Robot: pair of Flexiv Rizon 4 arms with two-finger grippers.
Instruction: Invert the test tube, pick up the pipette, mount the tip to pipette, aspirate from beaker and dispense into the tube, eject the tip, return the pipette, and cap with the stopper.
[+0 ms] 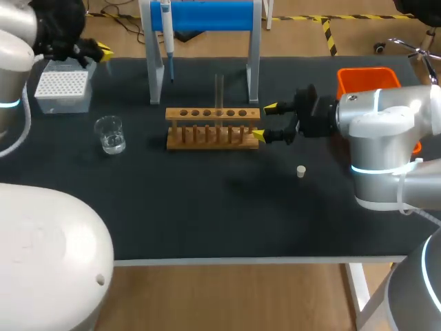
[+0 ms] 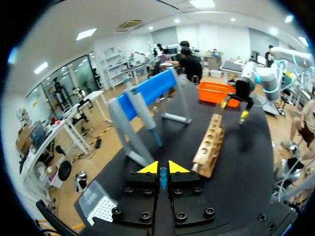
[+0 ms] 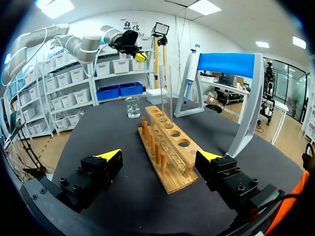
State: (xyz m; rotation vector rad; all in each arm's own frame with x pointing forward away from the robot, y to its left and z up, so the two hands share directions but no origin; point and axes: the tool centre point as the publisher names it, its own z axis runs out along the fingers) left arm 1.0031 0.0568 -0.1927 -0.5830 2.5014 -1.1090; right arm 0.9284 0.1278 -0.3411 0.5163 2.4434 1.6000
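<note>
R gripper [image 1: 264,122] is wide open, holding nothing, right at the end of the wood rack [image 1: 212,127]. L gripper [image 2: 163,168] has its fingers almost together, w/ a tiny blue bit in the gap; can't tell what it is. It sits over by the tip box [image 1: 63,89].

Test tube [image 1: 219,91] stands up in a rack hole, so the flip step looks done, I think. Pipette [image 1: 166,31] hangs on the blue stand [image 1: 207,15], not picked up yet. Beaker [image 1: 110,134] waits near the rack's other end. Stopper [image 1: 301,171] lies on the table [image 1: 207,214], apart from the rack.

Left to do: grab pipette, tip on, suck up, squirt into tube, tip off, put back, cap.
</note>
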